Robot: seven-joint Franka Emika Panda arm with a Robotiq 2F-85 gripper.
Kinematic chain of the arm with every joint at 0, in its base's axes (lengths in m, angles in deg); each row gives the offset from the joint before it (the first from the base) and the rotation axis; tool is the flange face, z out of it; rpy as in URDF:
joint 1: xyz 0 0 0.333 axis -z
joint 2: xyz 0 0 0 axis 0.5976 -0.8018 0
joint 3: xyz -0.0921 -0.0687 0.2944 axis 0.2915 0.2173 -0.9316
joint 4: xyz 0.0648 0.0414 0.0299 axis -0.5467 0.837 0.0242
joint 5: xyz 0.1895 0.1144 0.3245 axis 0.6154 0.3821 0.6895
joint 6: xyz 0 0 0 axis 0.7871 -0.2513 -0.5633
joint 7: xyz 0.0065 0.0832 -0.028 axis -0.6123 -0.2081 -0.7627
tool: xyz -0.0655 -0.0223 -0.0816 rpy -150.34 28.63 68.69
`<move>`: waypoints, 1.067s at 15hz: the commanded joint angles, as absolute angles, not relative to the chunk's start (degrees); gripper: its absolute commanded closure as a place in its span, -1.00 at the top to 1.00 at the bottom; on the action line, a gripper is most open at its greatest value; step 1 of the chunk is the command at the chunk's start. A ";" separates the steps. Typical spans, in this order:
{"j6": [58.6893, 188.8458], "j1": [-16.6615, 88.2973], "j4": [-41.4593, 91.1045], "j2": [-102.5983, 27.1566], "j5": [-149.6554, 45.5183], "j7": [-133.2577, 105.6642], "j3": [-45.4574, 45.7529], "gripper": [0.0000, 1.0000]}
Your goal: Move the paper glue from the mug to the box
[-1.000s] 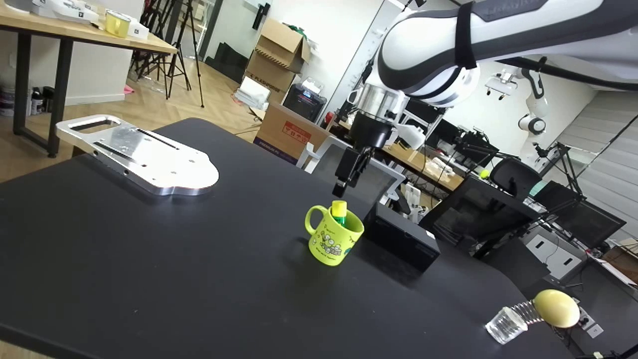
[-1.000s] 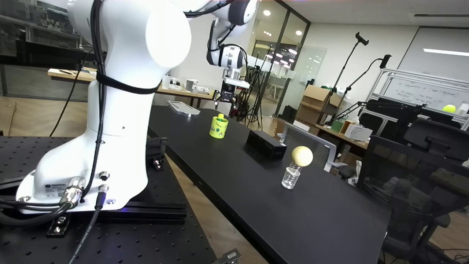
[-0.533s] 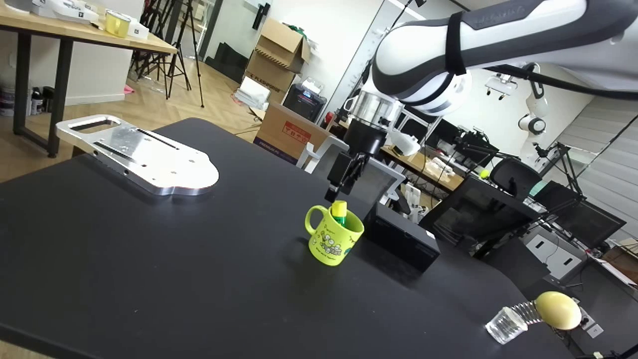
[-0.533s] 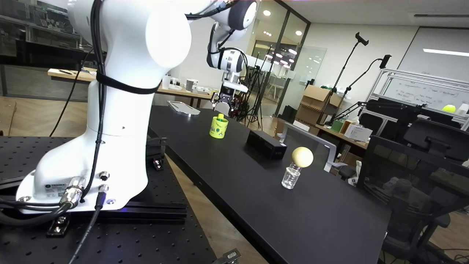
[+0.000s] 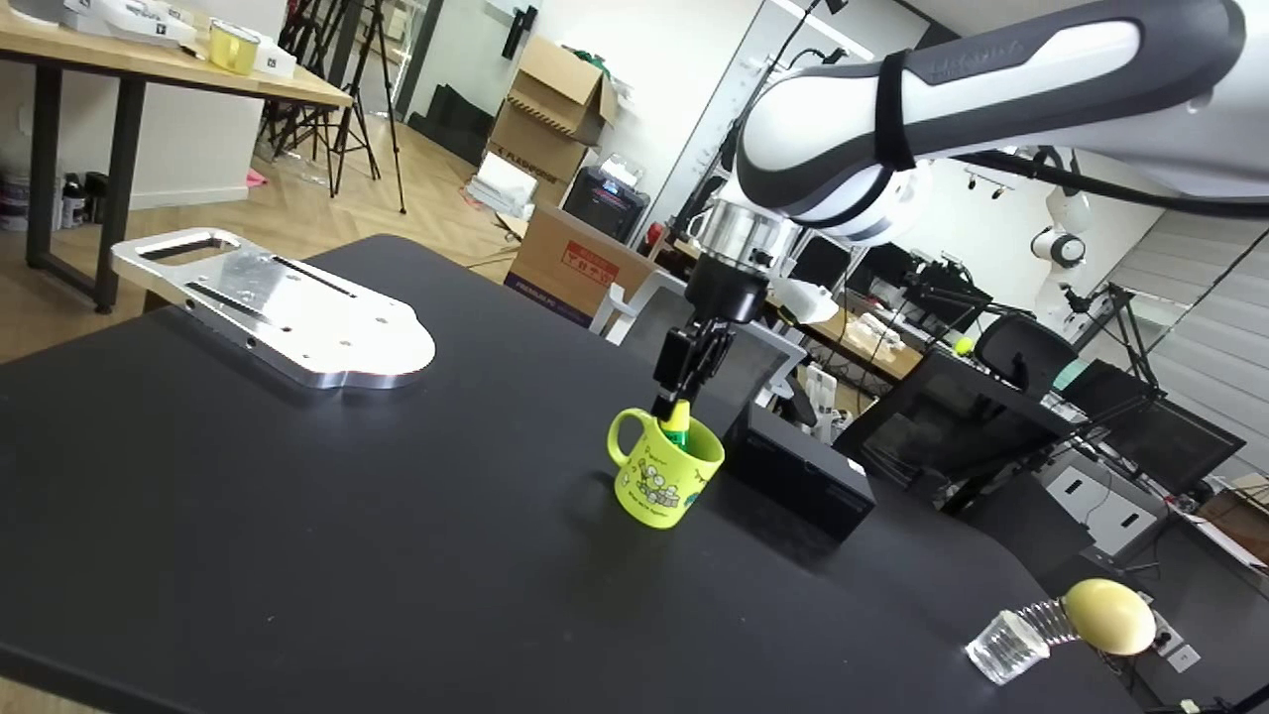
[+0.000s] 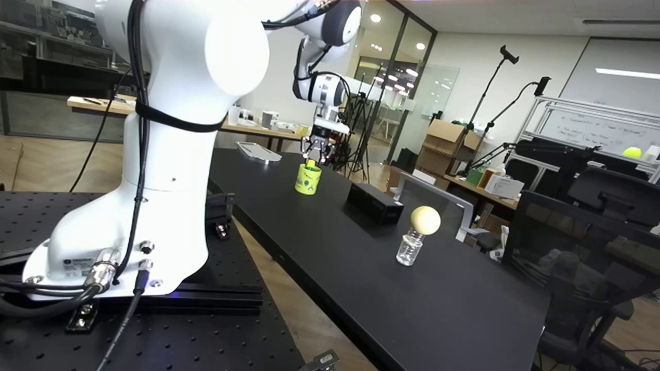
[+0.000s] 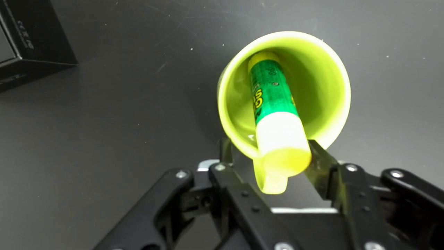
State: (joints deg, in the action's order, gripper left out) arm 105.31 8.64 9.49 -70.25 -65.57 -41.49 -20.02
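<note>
The paper glue [image 7: 272, 92], a green stick with a yellow cap, leans inside the lime mug [image 7: 343, 92]. Its cap pokes above the rim toward the handle. My gripper [image 7: 269, 146] is around the cap with its jaws partly closed. The right-hand finger [image 7: 321, 170] is at the cap, touching or nearly so; a gap separates the cap from the left-hand finger [image 7: 226, 151]. Both exterior views have the mug [image 5: 656, 486] upright on the table and the fingers just over its rim. Beside it lies the black box [image 5: 798, 474], whose corner also enters the wrist view.
A silver metal plate [image 5: 297, 297] lies on the black table [image 5: 397, 535]. Farther along, a small clear jar [image 6: 410, 248] carries a spring and a pale yellow ball [image 6: 425, 220]. A chair back [image 6: 438, 198] stands at the table's edge behind the box.
My gripper has come down to the mug's rim, and its jaws have drawn partly together around the glue's cap. The mug and the box stand where they were.
</note>
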 commanded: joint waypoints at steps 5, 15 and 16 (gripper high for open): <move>101.59 9.08 6.59 -70.35 -63.04 -41.11 -20.29 -0.82; 100.77 12.61 12.18 -58.72 -63.25 -43.52 -20.12 -0.82; 101.15 13.17 12.95 -57.30 -63.21 -43.58 -20.09 -0.82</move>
